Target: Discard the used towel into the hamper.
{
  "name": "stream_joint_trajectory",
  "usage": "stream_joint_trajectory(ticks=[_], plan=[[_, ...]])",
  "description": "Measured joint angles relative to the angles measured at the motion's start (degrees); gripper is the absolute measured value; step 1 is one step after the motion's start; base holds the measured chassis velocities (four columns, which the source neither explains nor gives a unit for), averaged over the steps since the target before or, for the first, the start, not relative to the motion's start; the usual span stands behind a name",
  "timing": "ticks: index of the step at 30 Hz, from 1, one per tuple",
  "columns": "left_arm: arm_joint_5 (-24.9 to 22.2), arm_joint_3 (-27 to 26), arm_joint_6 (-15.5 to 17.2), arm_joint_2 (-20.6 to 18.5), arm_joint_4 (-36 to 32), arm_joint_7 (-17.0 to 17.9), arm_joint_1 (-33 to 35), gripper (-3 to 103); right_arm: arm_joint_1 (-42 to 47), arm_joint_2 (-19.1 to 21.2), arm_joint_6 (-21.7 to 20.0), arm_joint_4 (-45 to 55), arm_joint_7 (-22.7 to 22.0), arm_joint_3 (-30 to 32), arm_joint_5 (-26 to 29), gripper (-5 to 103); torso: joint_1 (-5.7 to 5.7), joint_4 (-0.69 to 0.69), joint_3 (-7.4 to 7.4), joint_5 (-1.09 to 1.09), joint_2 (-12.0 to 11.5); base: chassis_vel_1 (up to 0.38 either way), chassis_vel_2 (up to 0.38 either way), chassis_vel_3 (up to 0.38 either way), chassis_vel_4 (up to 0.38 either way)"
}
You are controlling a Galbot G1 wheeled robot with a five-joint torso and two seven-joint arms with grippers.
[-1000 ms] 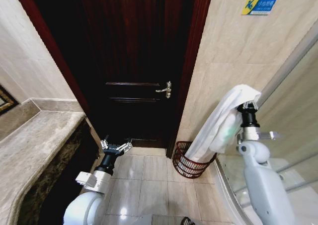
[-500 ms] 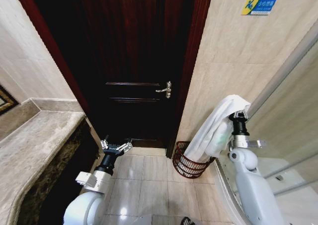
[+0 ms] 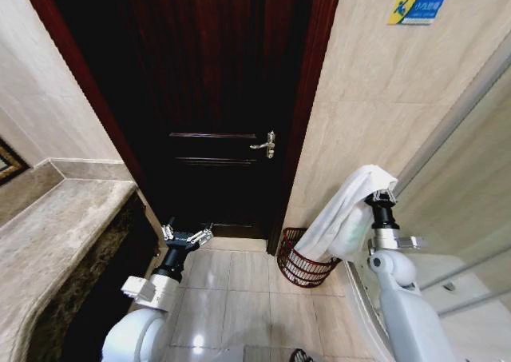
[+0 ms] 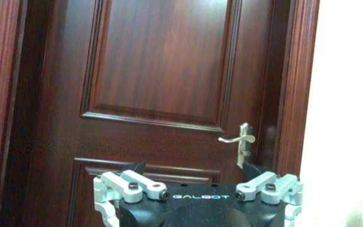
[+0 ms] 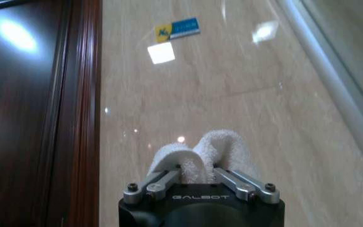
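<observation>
A white towel [image 3: 345, 210] hangs from my right gripper [image 3: 382, 192], which is shut on its top fold. The cloth drapes down and leftward, and its lower end reaches the rim of the hamper [image 3: 302, 260], a small round red-brown wire basket on the floor by the door frame. In the right wrist view the towel [image 5: 202, 151] bulges up between the pinched fingers [image 5: 237, 178] of that gripper [image 5: 198, 176]. My left gripper [image 3: 186, 236] is held low at the left, open, facing the door. In the left wrist view it [image 4: 197, 182] holds nothing.
A dark wooden door [image 3: 215, 106] with a metal lever handle [image 3: 265, 144] fills the middle. A marble counter [image 3: 56, 234] runs along the left. A glass shower screen [image 3: 471, 178] stands at the right. Pale floor tiles [image 3: 239, 298] lie between my arms.
My right gripper has come down with the towel, and the cloth's lower end has sunk toward the hamper. The left arm has stayed still.
</observation>
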State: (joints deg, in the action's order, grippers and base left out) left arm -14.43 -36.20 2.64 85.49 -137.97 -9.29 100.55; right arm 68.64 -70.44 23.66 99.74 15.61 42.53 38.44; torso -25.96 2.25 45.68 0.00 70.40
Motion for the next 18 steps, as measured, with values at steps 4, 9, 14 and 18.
stream_joint_trajectory(ticks=[4,9,14,18], plan=[[0.0,0.0,0.0,0.0,0.0,0.0,0.0,100,0.33,-0.24,-0.19,-0.51,0.7,0.01,0.43,7,-0.03,0.0,0.01,0.01,-0.02,-0.049,0.062,0.063,-0.067],[0.0,0.0,0.0,0.0,0.0,0.0,0.0,100,1.75,-0.83,-0.17,0.67,0.76,-0.01,0.23,7,-0.02,0.01,0.01,0.0,-0.02,-0.033,0.021,0.032,-0.051],[0.0,0.0,0.0,0.0,0.0,0.0,0.0,100,2.42,-1.27,-0.71,2.37,-0.51,0.35,-0.99,7,0.0,0.0,0.0,-0.02,-0.01,0.0,0.0,0.0,0.0],[0.0,0.0,0.0,0.0,0.0,0.0,0.0,100,2.28,-1.62,-0.82,2.41,-1.56,0.85,-2.08,7,0.0,0.02,0.0,0.0,-0.01,0.0,0.0,0.0,0.0]])
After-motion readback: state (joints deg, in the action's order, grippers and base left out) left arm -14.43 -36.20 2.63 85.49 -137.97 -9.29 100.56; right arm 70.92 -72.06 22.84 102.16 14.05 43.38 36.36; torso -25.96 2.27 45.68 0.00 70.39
